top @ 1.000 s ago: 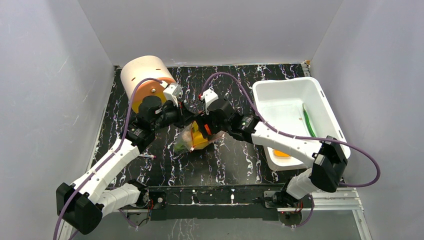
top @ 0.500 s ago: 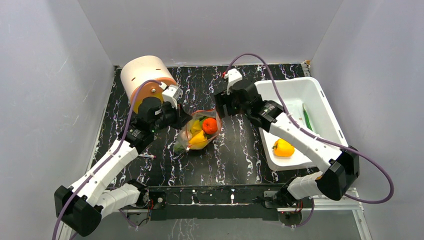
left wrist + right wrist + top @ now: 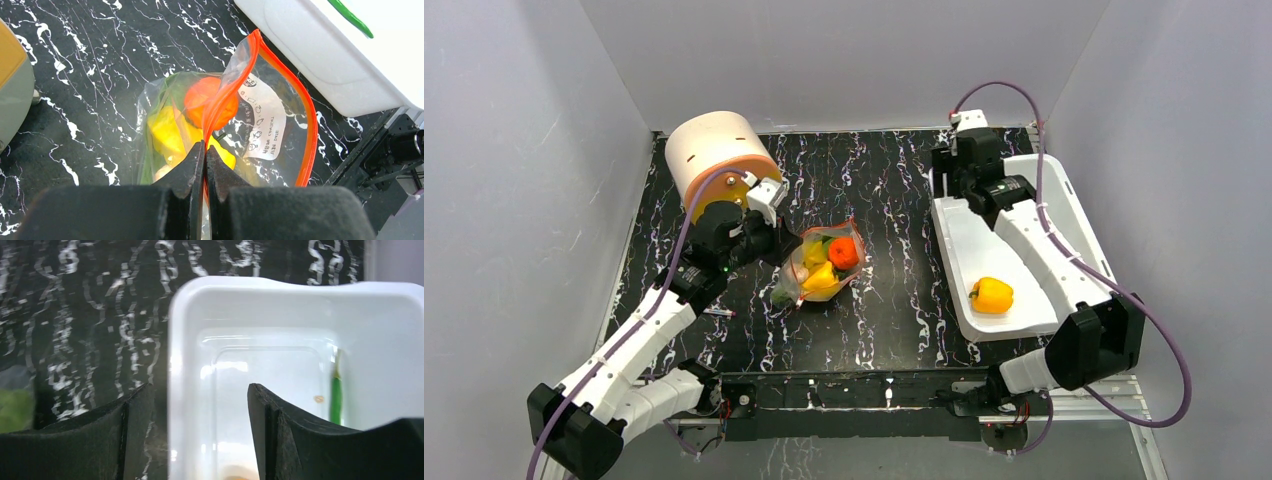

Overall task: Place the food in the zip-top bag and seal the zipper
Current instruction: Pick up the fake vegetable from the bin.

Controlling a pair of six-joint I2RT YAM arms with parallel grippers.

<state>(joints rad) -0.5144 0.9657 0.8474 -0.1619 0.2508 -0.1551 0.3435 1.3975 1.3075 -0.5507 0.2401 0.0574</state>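
— Now that the right arm has swung away, what lies nearest us?

— A yellow bell pepper [image 3: 991,295], smooth and lobed, at the near end of the white tub [image 3: 984,235]. A second ago the arm covered it.

— And the zip-top bag [image 3: 824,265]?

— A little farther out, on the black marbled table [image 3: 884,300], clear and crinkly. The left gripper [image 3: 205,150] is clamped on the edge of its mouth, right on the orange-red zipper [image 3: 227,95], so the mouth gapes. The round tomato [image 3: 844,252] now sits inside beside another yellow pepper [image 3: 165,130] and something green. A second ago the right gripper was down at that mouth.

— So one more piece is in?

— I'd judge so. The strip is not pressed together, though, and the tub is not emptied, so filling comes before sealing.

— Farther back?

— The right gripper [image 3: 197,392] hovers over the tub's far end, jaws apart, nothing between them. Below it a thin green pod [image 3: 336,400] lies along the glossy, hard floor by the wall. In the far left corner stands a cream cylinder [image 3: 709,145] with an orange face.
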